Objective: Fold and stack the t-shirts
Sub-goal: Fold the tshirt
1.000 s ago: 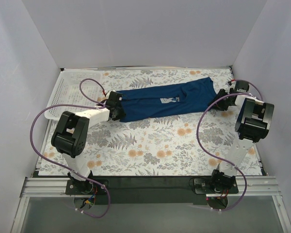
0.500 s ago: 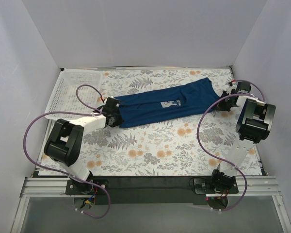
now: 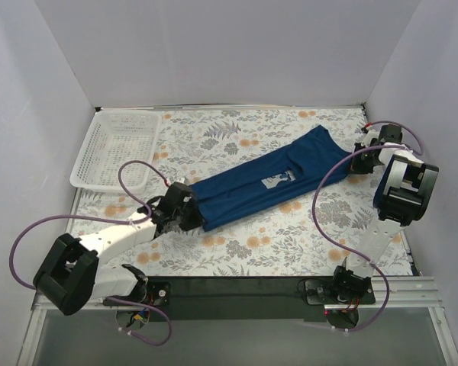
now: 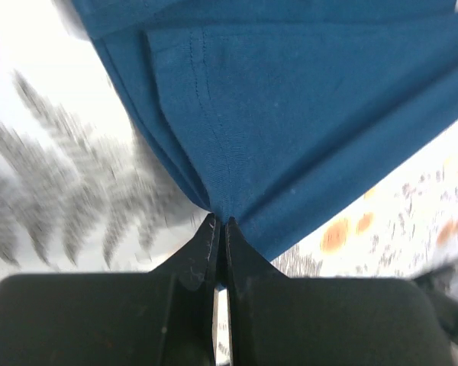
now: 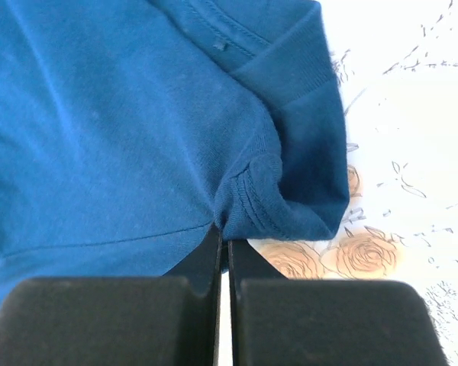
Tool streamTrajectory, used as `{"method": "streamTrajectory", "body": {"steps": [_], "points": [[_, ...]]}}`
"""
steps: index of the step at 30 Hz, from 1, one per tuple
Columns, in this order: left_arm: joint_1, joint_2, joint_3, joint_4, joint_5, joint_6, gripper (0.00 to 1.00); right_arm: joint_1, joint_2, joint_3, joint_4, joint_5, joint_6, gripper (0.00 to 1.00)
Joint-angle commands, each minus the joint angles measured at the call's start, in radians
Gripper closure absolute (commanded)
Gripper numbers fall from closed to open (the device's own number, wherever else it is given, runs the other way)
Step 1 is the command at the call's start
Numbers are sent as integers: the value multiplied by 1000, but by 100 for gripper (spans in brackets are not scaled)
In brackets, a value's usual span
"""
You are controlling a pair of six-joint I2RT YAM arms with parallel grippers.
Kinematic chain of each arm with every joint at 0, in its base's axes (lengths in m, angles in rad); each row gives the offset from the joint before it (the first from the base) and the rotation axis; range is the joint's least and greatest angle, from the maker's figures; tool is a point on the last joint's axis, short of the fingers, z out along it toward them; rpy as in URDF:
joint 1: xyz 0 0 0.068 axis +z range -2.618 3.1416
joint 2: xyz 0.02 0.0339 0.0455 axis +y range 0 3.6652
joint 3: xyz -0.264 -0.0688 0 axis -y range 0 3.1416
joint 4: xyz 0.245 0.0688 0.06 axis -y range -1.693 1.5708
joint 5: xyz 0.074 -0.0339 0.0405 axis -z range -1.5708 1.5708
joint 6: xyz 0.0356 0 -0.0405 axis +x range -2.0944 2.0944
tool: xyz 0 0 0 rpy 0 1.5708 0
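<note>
A dark blue t-shirt [image 3: 263, 181] with a small white chest print lies folded lengthwise and stretched in a diagonal band across the floral tablecloth. My left gripper [image 3: 192, 217] is shut on its lower left end; in the left wrist view the gripper [image 4: 220, 223] pinches the blue fabric [image 4: 290, 99]. My right gripper [image 3: 356, 150] is shut on the upper right end, by the collar. In the right wrist view the gripper [image 5: 224, 232] clamps a bunched seam of the shirt [image 5: 122, 130].
A white mesh basket [image 3: 114, 149] stands at the back left corner of the table. White walls close in the left, back and right sides. Purple cables loop from both arms over the floral cloth [image 3: 244, 252].
My left gripper has pulled its end of the shirt towards the near edge and slightly right. The shirt has swung from nearly level to a steeper diagonal. My right gripper has moved slightly right.
</note>
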Motion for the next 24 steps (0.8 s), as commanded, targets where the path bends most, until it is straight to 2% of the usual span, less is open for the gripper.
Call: {"method": "streamTrajectory", "body": {"steps": [1,5,8,9,11,12,13,15,17,20,21,22,23,24], "points": [[-98,-85,-93,-44,8,-173,100,-23,0,41,-5,62,-92,98],[-232,-100,-150,6,-20,-286,100,-26,-12,53,-7,50,-130,97],[-315,-59,-135,42,-27,-319,89,-27,-3,79,-13,39,-155,90],[-350,-51,-120,34,-62,-313,76,-27,2,87,-26,32,-167,81],[-379,-72,-86,7,-96,-297,66,-32,0,102,-37,-5,-187,70],[-389,-91,-54,-13,-111,-276,62,-33,-13,104,-43,-19,-213,60],[-395,-152,-37,-53,-125,-261,57,-33,-24,102,-43,-34,-222,56],[-395,-221,15,-98,-185,-206,53,-37,-56,101,-43,-42,-242,48],[-393,-293,58,-158,-280,-158,46,-41,-72,104,-43,-45,-245,45],[-332,-262,175,-155,-339,14,39,-53,-104,101,-45,-86,-242,44],[-296,-232,202,-129,-278,60,38,-53,-110,96,-59,-108,-248,44],[-201,-190,248,-54,-221,150,39,-53,-128,72,-62,-167,-267,43],[-153,-145,272,-14,-149,184,39,-53,-141,56,-68,-207,-277,43],[-118,-28,298,23,-50,216,38,-53,-165,38,-98,-256,-303,42]]}}
